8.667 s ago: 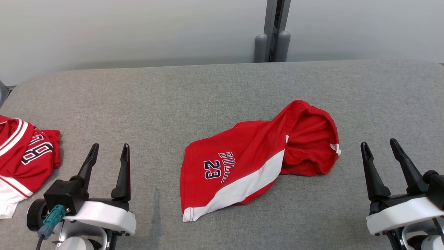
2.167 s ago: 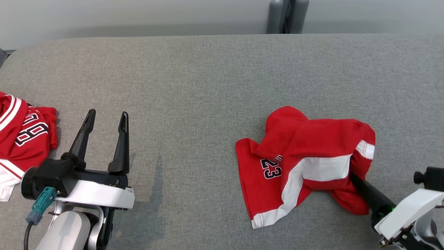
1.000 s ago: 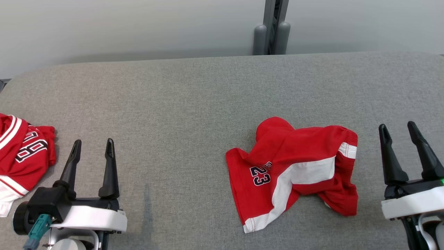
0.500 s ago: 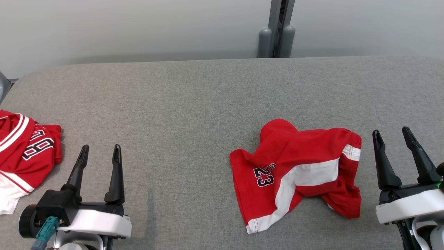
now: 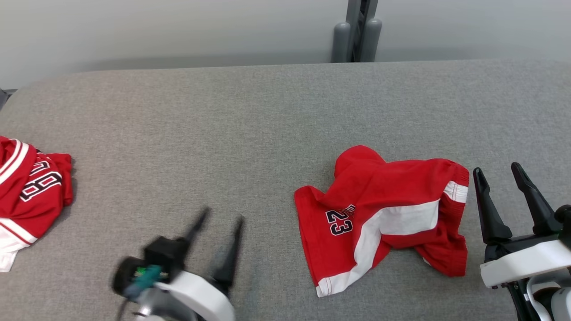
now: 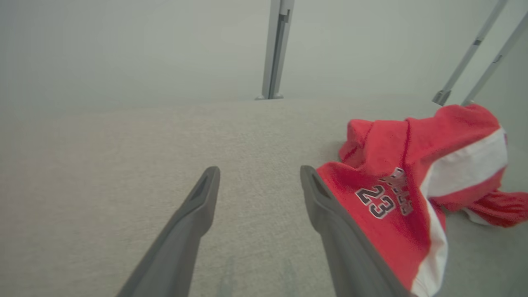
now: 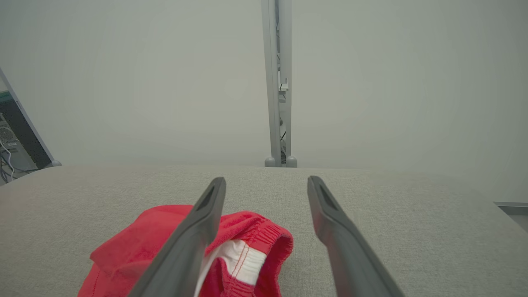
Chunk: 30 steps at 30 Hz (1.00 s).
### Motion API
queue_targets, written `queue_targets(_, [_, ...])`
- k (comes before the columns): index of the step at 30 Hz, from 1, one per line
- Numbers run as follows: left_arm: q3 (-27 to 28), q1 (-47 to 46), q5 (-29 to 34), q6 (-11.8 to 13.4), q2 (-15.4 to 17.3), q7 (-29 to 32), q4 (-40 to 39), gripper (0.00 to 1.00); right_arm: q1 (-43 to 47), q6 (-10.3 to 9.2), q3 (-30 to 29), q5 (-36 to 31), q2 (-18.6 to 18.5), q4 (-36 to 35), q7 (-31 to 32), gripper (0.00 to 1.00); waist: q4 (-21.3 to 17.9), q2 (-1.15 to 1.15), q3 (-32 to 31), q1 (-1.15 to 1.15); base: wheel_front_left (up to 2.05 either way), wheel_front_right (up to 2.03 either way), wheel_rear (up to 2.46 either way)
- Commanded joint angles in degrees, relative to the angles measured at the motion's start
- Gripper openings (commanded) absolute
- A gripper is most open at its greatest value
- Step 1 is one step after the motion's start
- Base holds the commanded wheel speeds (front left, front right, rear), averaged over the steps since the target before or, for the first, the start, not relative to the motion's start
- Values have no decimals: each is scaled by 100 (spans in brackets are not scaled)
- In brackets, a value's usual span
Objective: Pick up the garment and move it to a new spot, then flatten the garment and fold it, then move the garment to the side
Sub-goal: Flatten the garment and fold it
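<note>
The garment (image 5: 379,214) is a pair of red shorts with a white band and the number 23, lying crumpled at the right of the grey table. In the left wrist view the garment (image 6: 416,173) lies just right of my fingers; in the right wrist view the garment (image 7: 243,247) lies low and left, partly behind my left finger. My left gripper (image 5: 223,218) is blurred, open and empty, left of the garment. Just right of the garment stands my right gripper (image 5: 497,171), open and empty.
A second red jersey (image 5: 26,191) with white trim lies at the table's left edge. The grey padded table (image 5: 223,125) runs back to a pale wall with a grey post (image 5: 357,31).
My left gripper has swung right, toward the garment, and is blurred with motion. The right gripper has barely moved. The garment lies as before; the view has shifted slightly.
</note>
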Motion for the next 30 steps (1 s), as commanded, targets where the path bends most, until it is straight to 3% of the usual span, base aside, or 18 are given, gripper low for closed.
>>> queue_targets(1, [-214,-84,-91,-181,-78,212,131,100,-67,1,17,-24,-31,1,14,100,-51,0,54,0,0,0,0])
queue_targets(7, [-1017,-35,-435,-705,-480,1103,653,100,-97,1,50,37,7,81,103,100,-225,0,248,0,0,0,0])
queue_targets(20, [-1396,-400,-592,-1120,-762,1411,1152,100,-285,1,136,114,-23,161,47,100,-563,0,718,0,0,0,0])
queue_targets(21, [-1404,-423,-572,-1116,-757,1406,1186,65,-299,1,146,117,-26,164,42,100,-578,0,739,0,0,0,0])
queue_targets(22, [-1412,-436,-550,-1121,-760,1382,1213,0,-310,1,173,151,-29,172,53,100,-585,0,755,0,0,0,0])
queue_targets(30, [-1327,-561,-503,-1054,-680,1249,1259,0,-335,1,821,679,-399,153,344,100,-532,0,788,0,0,0,0])
